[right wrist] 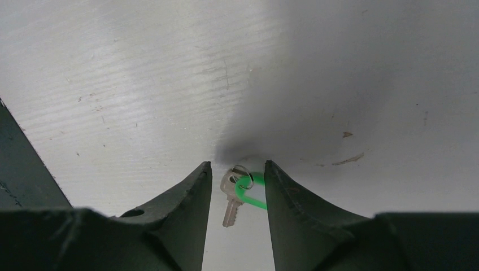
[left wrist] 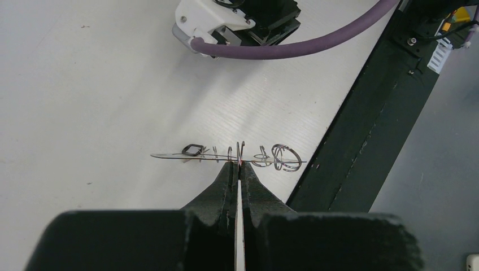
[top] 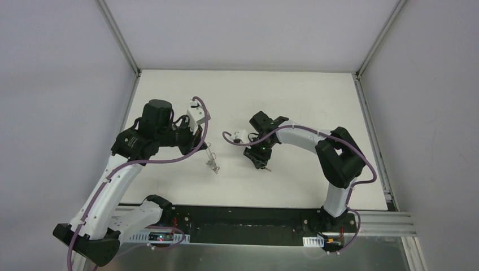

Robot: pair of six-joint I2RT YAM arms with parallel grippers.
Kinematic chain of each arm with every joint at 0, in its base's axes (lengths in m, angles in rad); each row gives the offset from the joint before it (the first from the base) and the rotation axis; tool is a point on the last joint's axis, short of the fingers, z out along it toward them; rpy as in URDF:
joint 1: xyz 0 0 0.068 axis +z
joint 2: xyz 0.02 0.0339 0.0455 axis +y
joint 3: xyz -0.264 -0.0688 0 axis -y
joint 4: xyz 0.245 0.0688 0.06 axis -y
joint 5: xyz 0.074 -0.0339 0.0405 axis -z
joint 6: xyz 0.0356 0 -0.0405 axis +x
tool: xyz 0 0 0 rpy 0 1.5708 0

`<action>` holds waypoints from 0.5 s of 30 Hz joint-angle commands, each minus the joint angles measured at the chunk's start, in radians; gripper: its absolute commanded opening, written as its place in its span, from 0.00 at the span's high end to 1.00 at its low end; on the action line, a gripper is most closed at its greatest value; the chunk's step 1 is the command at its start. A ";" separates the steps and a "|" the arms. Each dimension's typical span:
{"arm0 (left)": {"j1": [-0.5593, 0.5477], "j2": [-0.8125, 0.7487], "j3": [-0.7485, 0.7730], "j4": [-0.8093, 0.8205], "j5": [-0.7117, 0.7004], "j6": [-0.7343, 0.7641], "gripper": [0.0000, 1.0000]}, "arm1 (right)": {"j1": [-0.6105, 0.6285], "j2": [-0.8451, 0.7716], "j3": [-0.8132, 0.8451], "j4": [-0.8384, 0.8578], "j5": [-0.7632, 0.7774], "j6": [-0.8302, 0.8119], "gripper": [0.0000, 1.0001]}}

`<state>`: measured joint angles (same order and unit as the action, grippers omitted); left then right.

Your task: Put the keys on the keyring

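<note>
1. Closest in, the right gripper [right wrist: 237,169] stands with its jaws partly spread, one finger either side of the key [right wrist: 230,204]. The key lies flat on the white table [right wrist: 113,84].
2. To my eye that key is tiny, light, stiff and slick. I'd pinch the metal head and leave the small ring [right wrist: 243,179] at its top free.
3. Over on the other arm, the left gripper [left wrist: 238,165] is clamped tight on the keyring [left wrist: 169,155], seen edge-on. A black tag [left wrist: 192,149] and little rings [left wrist: 285,158] are strung along the wire.
4. Thin wire like that looks springy. I'd expect it to flex or twist in the pinch, so go gently when threading.
</note>
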<state>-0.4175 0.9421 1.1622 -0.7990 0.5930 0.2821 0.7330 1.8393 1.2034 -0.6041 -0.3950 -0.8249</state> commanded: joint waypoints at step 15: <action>0.005 -0.040 -0.001 0.020 0.010 0.023 1.00 | 0.030 -0.044 -0.039 -0.028 0.096 -0.016 0.90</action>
<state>-0.4175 0.9222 1.1622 -0.7986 0.5930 0.2821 0.7555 1.8198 1.1759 -0.5751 -0.3286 -0.8288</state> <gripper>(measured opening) 0.014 0.143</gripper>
